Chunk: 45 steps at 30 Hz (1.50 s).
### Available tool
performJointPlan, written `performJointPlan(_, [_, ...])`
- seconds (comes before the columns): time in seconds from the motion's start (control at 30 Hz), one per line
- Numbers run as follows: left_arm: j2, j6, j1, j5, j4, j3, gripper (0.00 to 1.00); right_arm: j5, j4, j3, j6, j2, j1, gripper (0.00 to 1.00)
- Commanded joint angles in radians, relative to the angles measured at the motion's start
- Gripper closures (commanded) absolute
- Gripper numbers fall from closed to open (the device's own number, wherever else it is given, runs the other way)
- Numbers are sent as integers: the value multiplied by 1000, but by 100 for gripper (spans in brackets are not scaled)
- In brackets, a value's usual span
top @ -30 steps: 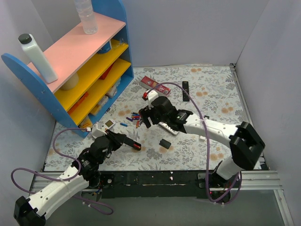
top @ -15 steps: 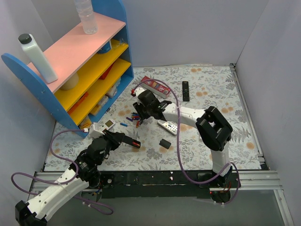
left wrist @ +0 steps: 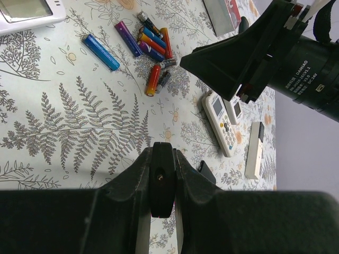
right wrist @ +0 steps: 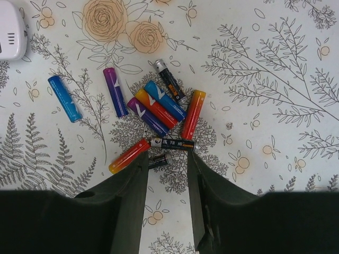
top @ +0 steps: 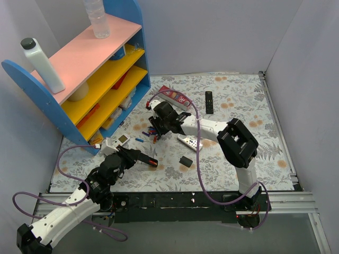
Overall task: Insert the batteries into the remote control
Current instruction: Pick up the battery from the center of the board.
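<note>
Right end effector [right wrist: 167, 160] astride clustered batteries [right wrist: 158, 110]

Top view: bright, even, diffuse light from overhead. Shadows under the shelf [top: 90, 58] and arms are soft and short on the surface [top: 238, 106]. Pale walls [top: 212, 32] show no hot spots; focus is sharp throughout.

Left wrist view: the floral print is crisp, while the left pincer [left wrist: 162, 153] close to the lens is underexposed, nearly black and soft-edged.

Right wrist view: centre sharp, with small specular glints on the batteries [right wrist: 153, 108]. The right pincer [right wrist: 166, 159] is dark and blurred along the lower edge, with a faint shadow beneath.
</note>
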Motion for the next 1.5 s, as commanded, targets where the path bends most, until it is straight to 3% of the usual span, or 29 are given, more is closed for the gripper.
performJointPlan(0.0, [0,11,2,-20,31,-12,100,8,1,53,-16,21,0,58])
performJointPlan(0.57, [-15,17,2,-20,30,-18,100,72,-36,145,-44,127,-11,60])
performJointPlan(0.97, [-18,16,2,-18,31,-18,100,76,-41,145,-47,151,-26,75])
performJointPlan(1.13, [-19,14,2,-18,30,-19,100,69,-33,134,-53,145,-34,87])
performJointPlan(1.3, [-29,14,2,-18,31,-22,100,69,22,65,-84,79,-37,96])
performJointPlan(1.47, [-65,11,0,-13,53,-42,100,49,51,-13,-112,-45,-38,99])
